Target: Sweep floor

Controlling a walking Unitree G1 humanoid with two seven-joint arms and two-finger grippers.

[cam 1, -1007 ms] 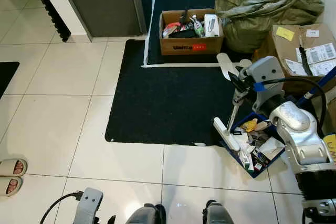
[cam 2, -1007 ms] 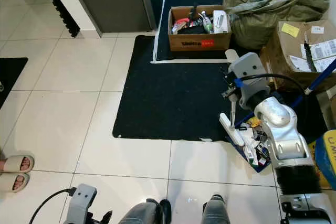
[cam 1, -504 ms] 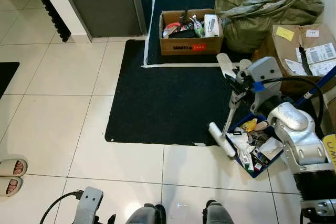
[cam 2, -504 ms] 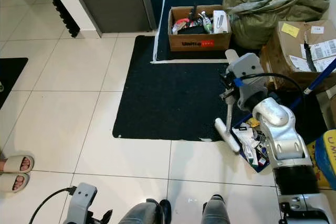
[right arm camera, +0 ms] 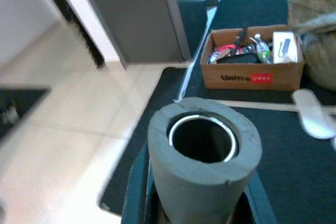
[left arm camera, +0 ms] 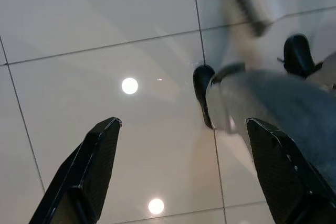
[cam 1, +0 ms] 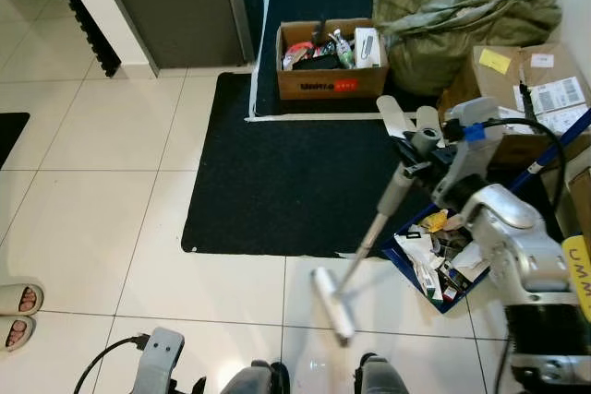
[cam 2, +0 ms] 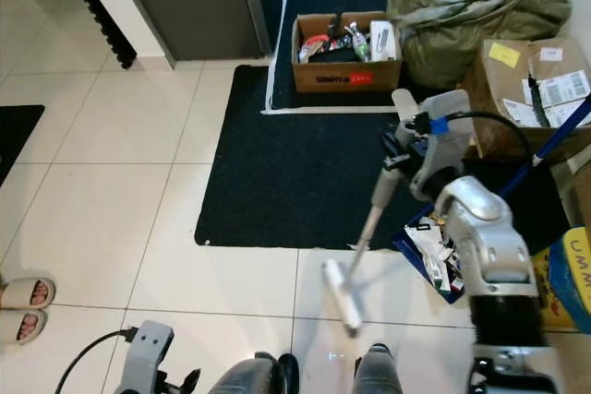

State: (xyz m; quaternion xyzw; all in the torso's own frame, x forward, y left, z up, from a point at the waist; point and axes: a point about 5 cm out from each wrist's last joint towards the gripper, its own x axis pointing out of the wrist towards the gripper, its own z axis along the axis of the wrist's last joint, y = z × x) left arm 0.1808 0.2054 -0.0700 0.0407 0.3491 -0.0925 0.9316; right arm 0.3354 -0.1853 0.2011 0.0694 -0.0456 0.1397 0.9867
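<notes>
Left eye view: right gripper [cam 1: 417, 148] clamped on grey broom handle [cam 1: 386, 207]; white broom head [cam 1: 331, 303] on tile just off the black mat [cam 1: 277, 182], beside blue dustpan [cam 1: 441, 260] heaped with scraps. Left gripper [left arm camera: 178, 177] hangs idle, fingers spread apart. Best to keep the head flat and pull short strokes toward the pan. Cardboard box [cam 1: 329, 66] reads "Unitree"; other labels illegible.

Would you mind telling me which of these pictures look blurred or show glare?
Left eye view: the broom is smeared along its handle and head, while the black mat stays sharp. Left wrist view: two round ceiling-light reflections glare on the glossy floor tiles. Right wrist view: the grey handle end is close and soft, and the cardboard box behind is slightly blurred.
</notes>
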